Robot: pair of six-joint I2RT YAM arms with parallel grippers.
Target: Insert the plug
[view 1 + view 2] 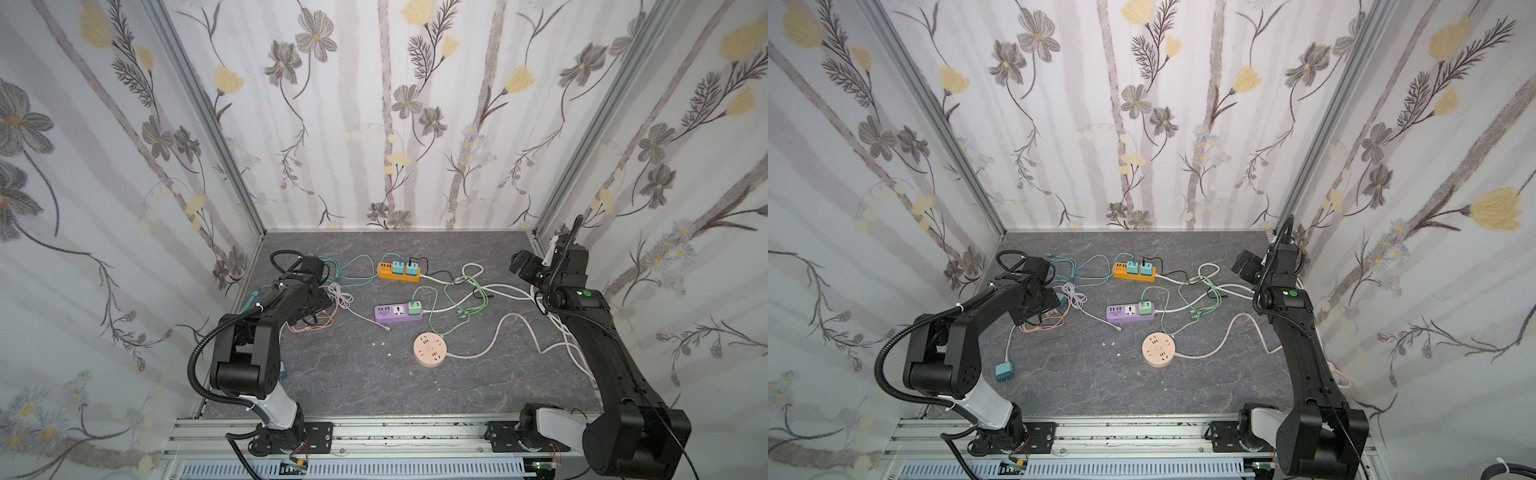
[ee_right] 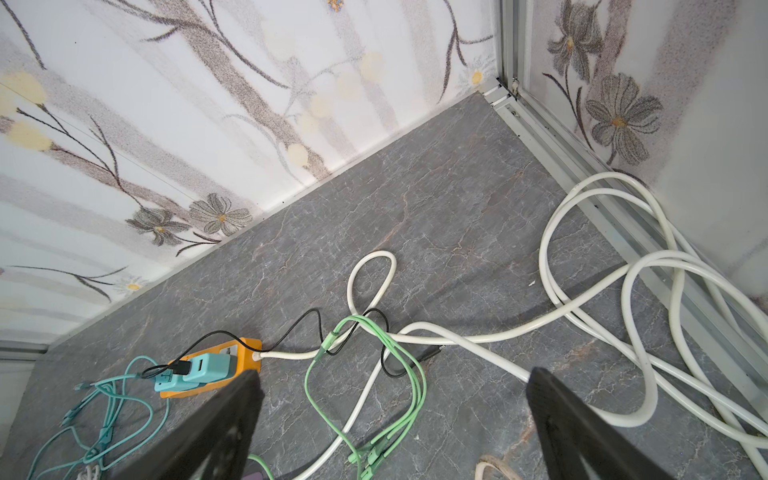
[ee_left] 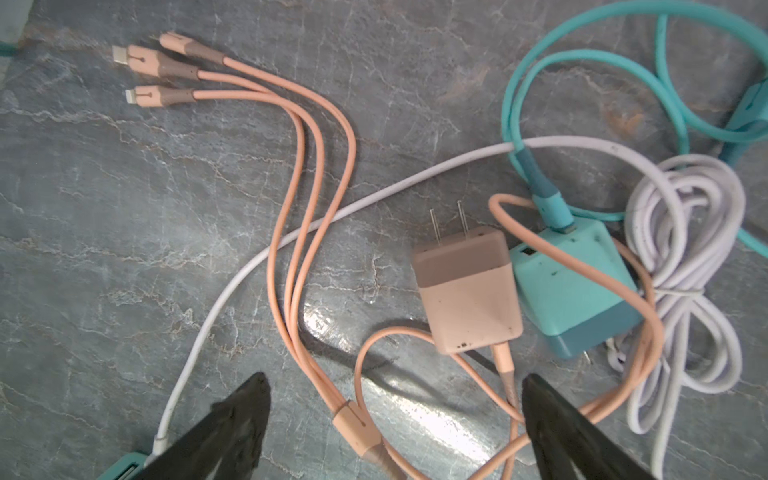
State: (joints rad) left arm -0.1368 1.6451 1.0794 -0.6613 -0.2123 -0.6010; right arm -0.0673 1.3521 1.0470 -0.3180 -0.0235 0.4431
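Fingers [image 3: 245,419] of the left gripper [image 3: 392,399] stand wide apart, released, gripping nothing; only pink cable [image 3: 291,232] crosses the gap. The pink plug [image 3: 467,299] lies flat on the grey table [image 1: 353,374] just beyond the fingertips, within the span of the gap and touching neither finger. In both top views that spot is left of centre, under the left wrist, and the plug cannot be made out there.

One pink plug; one teal plug [image 3: 577,286] touching its side; another teal plug [image 1: 1004,371] loose at lower left; two more teal ones [image 1: 397,267] in the orange strip [image 1: 388,274]; one green plug [image 1: 414,307] in the purple strip [image 1: 392,313]. With the round socket [image 1: 430,351], that makes three strips. The cable ends in three connectors [image 3: 158,66].

Its two prongs [image 3: 446,222] point away from the fingers, with the long axis along the gripper's reach, slightly tilted.

The right gripper [image 2: 395,399] hangs spread wide and empty at upper right.
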